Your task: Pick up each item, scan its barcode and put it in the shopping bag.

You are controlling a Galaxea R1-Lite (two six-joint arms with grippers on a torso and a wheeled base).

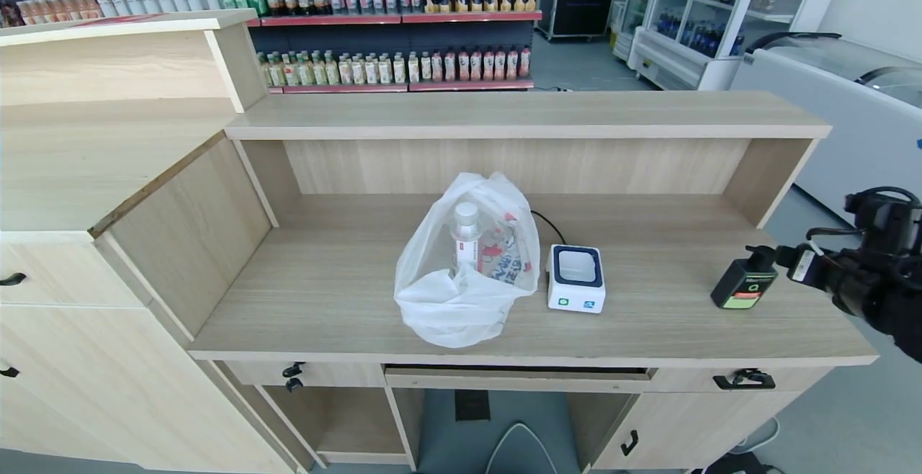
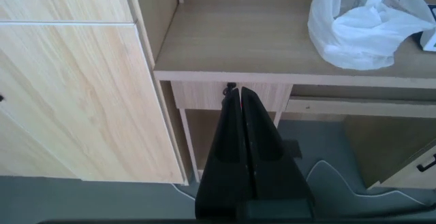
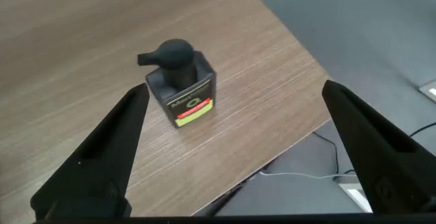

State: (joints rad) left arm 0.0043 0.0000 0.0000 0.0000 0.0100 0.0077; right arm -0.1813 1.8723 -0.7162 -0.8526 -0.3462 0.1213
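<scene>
A white shopping bag [image 1: 461, 279] stands open mid-counter with a white-capped bottle [image 1: 467, 235] and a printed packet inside. Just right of it sits the white barcode scanner [image 1: 575, 278]. A black pump bottle [image 1: 745, 283] with a green and red label stands upright near the counter's right end. My right gripper [image 3: 236, 91] is open, its fingers spread wide, and the pump bottle [image 3: 180, 84] stands a little beyond the tips, untouched. My left gripper [image 2: 236, 91] is shut with nothing in it, high in front of the counter's front edge, left of the bag [image 2: 368, 23].
The counter [image 1: 346, 301] has a raised back ledge [image 1: 526, 117] and a tall cabinet [image 1: 108, 171] on its left. Drawers with black handles [image 1: 744, 379] run under the front edge. A black cable trails behind the scanner. The pump bottle stands close to the counter's right edge.
</scene>
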